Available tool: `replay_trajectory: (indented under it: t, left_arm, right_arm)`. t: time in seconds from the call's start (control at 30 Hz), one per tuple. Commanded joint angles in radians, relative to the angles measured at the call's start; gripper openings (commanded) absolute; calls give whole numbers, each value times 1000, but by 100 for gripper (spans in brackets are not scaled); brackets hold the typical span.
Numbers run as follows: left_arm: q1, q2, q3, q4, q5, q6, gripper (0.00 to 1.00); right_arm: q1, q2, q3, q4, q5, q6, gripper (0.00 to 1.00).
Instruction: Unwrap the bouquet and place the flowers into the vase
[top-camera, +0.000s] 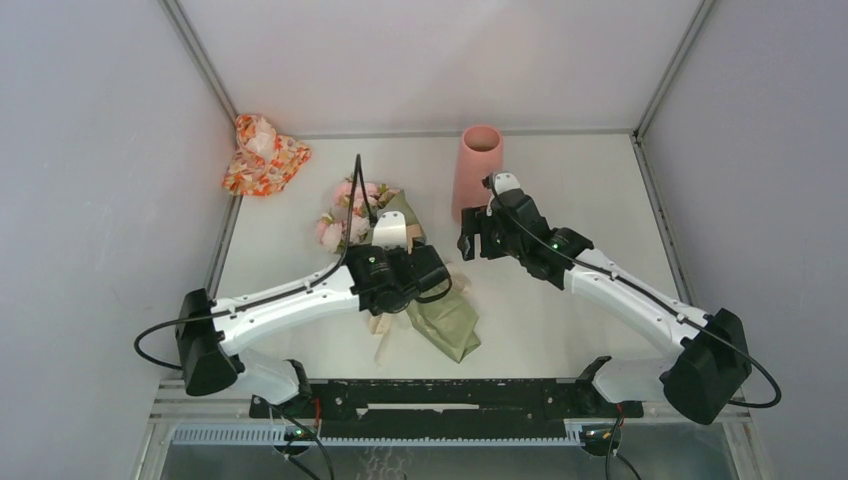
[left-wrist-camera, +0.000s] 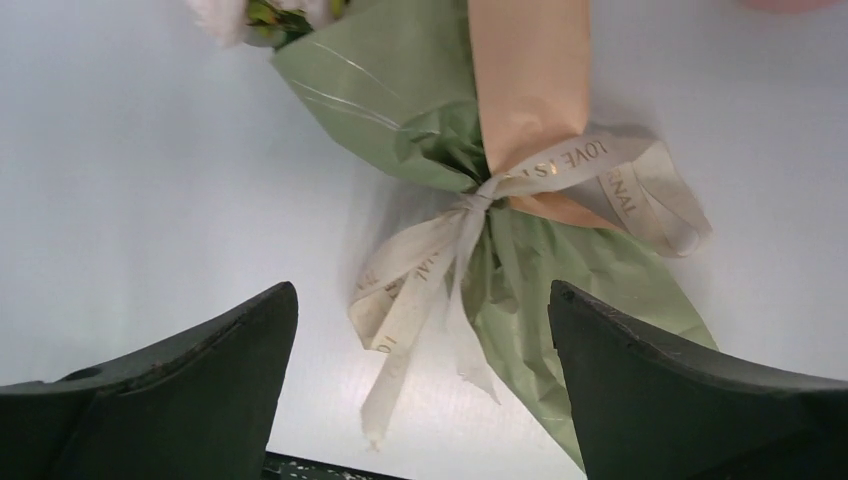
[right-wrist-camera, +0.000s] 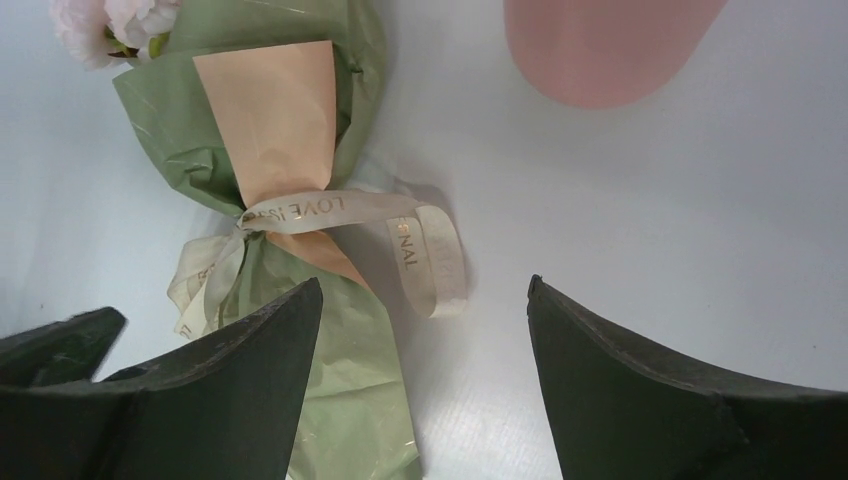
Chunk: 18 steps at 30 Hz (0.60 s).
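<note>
Bouquet (left-wrist-camera: 400, 90) lies untouched; left tool (left-wrist-camera: 420, 292), right tool (right-wrist-camera: 423, 283) gape.

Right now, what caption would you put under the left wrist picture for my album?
Open left gripper hovers above the bouquet, its cream ribbon tied in a bow.

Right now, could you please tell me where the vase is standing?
In the top view, the vase stands upright at the far edge of the table, right of centre, just beyond the open right gripper and right of the bouquet.
</note>
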Motion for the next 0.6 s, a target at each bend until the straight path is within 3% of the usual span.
replay_trajectory:
  t: [0.0, 0.03, 0.17, 0.27, 0.37, 0.57]
  left_arm:
    - [-21, -138, -33, -54, -170, -121, 100]
    - [-21, -185, -86, 9, -150, -111, 100]
    - [-21, -350, -268, 367, -21, 167, 100]
    - [-21, -444, -354, 508, 12, 215, 96]
    - [-21, -457, -377, 532, 41, 224, 84]
    - [-21, -355, -395, 544, 218, 182, 78]
  right_arm:
    - [-2, -68, -20, 49, -8, 7, 84]
    - [-2, -78, -25, 52, -9, 8, 84]
    - [-4, -108, -43, 61, -14, 12, 84]
    - [-5, -111, -43, 57, -22, 15, 84]
    - [-2, -117, -44, 47, -25, 20, 84]
    - [-1, -121, -47, 45, -23, 25, 84]
